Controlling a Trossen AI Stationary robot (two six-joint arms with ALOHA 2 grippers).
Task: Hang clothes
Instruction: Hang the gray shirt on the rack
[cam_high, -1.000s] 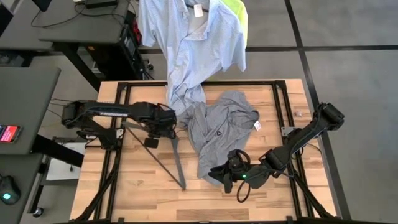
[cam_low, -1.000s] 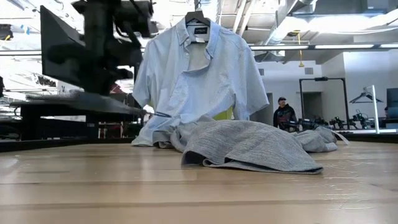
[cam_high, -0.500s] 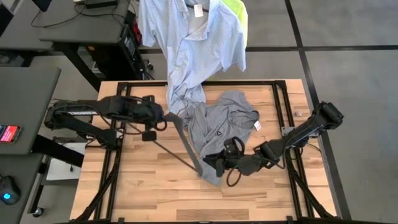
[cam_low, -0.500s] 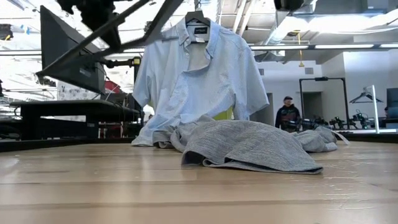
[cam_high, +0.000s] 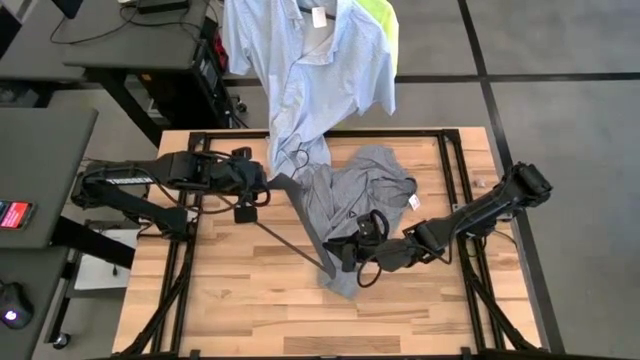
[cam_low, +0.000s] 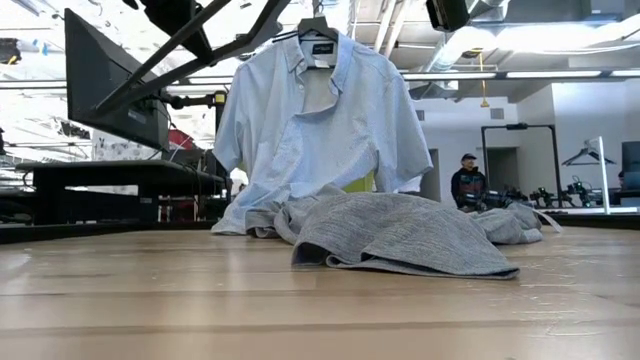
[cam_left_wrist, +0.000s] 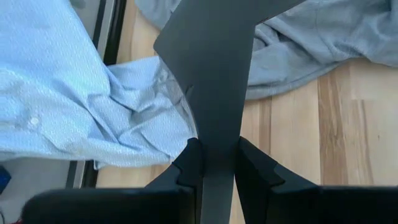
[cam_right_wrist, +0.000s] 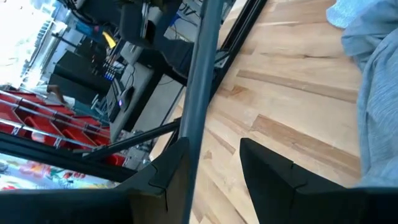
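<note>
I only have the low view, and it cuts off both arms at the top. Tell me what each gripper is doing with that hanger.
Observer: The left gripper has its jaws shut on the hanger.
Operator: Now the right one.
Observer: The right gripper is at the hanger's other end, with its jaws open and the bar between them.
Operator: Place that end against the grey shirt.
Observer: From above, that end overlaps the edge of the grey shirt on the left gripper's side.
</note>
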